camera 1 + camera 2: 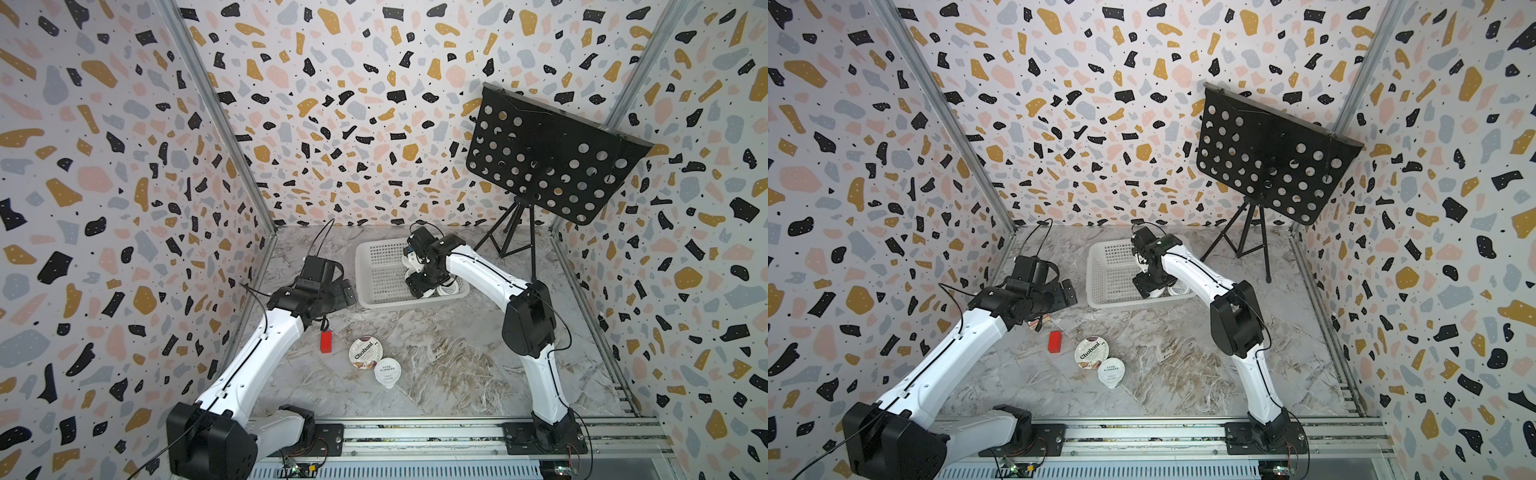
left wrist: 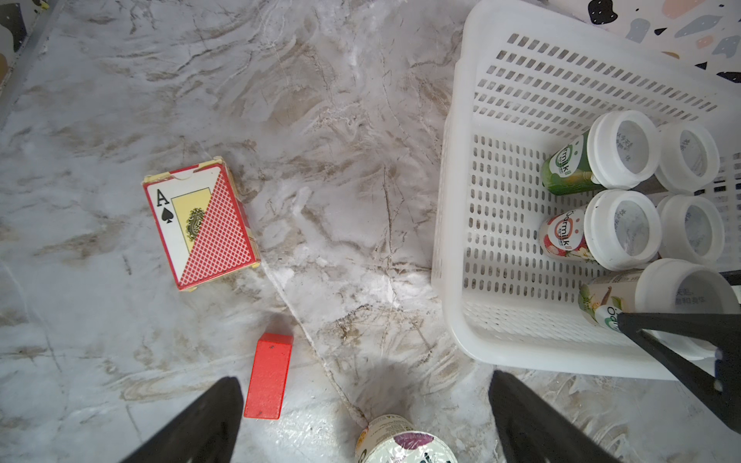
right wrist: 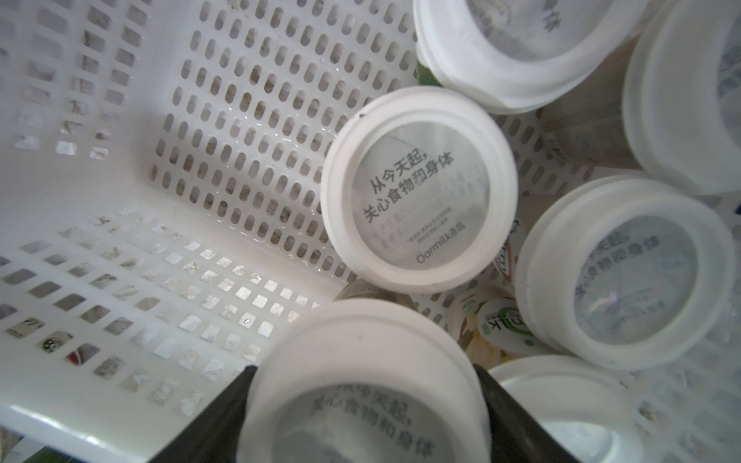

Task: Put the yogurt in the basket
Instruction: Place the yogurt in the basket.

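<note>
Yogurt cup pinched by right pincer inside basket (w/ more cups); left pincer spread.

Both top views were taken from high above the worktop, well back from the basket, aimed down and forward past it to the back wall; they were offset sideways only slightly, so nearly the whole scene was shared. The left wrist view was taken from moderate height beside the basket, facing down at the worktop, with the yogurt cups inside it off to the right. The right wrist view was taken from very near, within the basket, the nearest yogurt cup being blurred. The basket was caught in all four.
</note>
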You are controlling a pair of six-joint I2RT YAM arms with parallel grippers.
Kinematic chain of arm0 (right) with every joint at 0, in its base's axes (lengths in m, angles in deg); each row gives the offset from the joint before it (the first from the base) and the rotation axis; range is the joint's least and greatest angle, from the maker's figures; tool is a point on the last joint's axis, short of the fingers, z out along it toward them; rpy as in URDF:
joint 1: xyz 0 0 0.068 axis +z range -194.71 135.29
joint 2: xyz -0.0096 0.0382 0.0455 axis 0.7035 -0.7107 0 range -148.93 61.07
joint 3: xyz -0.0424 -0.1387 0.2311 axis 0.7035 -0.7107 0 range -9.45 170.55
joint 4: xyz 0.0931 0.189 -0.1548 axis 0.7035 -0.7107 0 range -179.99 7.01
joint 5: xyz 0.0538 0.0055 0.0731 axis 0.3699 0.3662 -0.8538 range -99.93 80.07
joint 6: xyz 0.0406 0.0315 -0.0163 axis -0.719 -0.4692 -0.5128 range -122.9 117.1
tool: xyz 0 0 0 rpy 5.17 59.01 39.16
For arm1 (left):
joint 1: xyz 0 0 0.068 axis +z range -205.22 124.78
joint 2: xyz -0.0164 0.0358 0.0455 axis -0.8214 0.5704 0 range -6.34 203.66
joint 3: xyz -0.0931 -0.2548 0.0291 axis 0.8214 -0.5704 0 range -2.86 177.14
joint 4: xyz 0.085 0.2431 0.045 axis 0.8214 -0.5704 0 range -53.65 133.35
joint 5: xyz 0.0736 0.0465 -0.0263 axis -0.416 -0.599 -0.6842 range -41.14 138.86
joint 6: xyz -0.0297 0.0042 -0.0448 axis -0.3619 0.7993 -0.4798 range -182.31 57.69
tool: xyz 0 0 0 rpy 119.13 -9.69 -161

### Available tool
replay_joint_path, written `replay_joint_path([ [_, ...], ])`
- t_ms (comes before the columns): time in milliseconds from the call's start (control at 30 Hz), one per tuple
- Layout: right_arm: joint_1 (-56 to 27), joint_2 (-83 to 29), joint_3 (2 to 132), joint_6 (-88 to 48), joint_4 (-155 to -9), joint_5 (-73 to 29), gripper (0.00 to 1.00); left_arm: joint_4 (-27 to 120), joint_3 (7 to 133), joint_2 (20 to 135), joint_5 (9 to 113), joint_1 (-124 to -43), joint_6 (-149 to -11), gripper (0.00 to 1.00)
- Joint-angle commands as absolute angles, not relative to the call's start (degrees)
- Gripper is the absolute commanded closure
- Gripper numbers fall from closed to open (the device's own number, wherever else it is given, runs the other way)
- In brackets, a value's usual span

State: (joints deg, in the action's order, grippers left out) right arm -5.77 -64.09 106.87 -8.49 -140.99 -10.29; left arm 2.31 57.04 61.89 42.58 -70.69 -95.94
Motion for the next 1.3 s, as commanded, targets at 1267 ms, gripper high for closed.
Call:
replay_joint_path([
  [1267,-5.9,-62.5,109.6,-7.7,-143.9,-7.5,0.12,3.5,56.7,61.7,42.5,-70.8,-95.0,0.0],
])
